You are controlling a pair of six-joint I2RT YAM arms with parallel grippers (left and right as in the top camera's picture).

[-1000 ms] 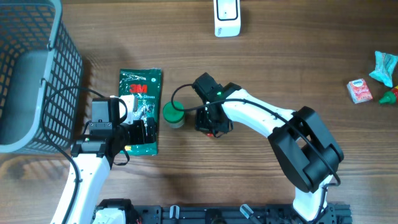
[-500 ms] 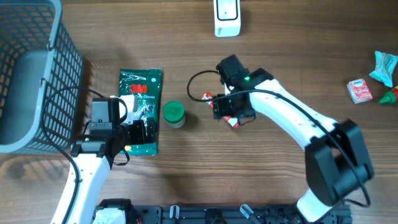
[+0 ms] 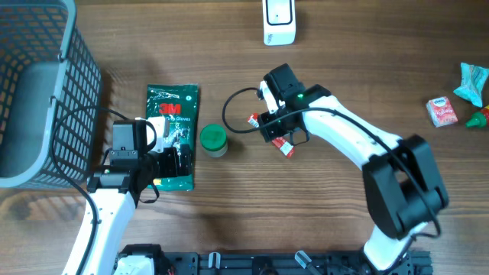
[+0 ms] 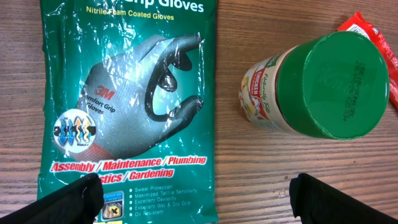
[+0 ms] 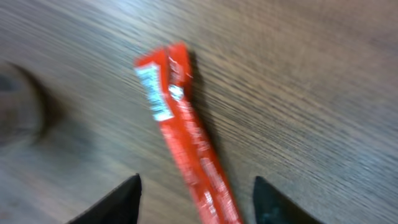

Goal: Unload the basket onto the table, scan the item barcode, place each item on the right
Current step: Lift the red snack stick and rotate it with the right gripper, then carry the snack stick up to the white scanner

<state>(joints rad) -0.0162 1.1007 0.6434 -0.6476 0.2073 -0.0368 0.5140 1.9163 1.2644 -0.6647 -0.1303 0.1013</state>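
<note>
Right gripper [image 3: 276, 136] first: you've got it low over the red stick packet [image 3: 287, 148], jaws partway apart, and the wrist view shows the packet [image 5: 186, 143] lying flat on the wood, running down between the two fingers with clear gap on either side. So it straddles the packet but grips nothing. That wrist picture is smeared, so I can't tell you whether a fingertip brushes the wrapper.

Now the score. By my reading, nothing is scanned yet. The white scanner [image 3: 279, 19] sits at the far edge of the table [image 3: 344, 221], well apart from everything, and no item is lifted or turned toward it. If the red packet is your item, the pick-up, the carry and the barcode pass are all left to do.

Over to your left gripper [image 4: 199, 202]: jaws as wide as they go, empty, hanging over the bottom edge of the 3M glove packet [image 4: 130, 112], with the green-lidded jar [image 4: 323, 81] standing upright just beside the packet. From overhead that gripper [image 3: 164, 164] sits between the wire basket [image 3: 46, 92] and the jar [image 3: 213, 140], touching neither as far as I can see. A few small snack packets [image 3: 443, 112] wait at the right edge, untouched.
</note>
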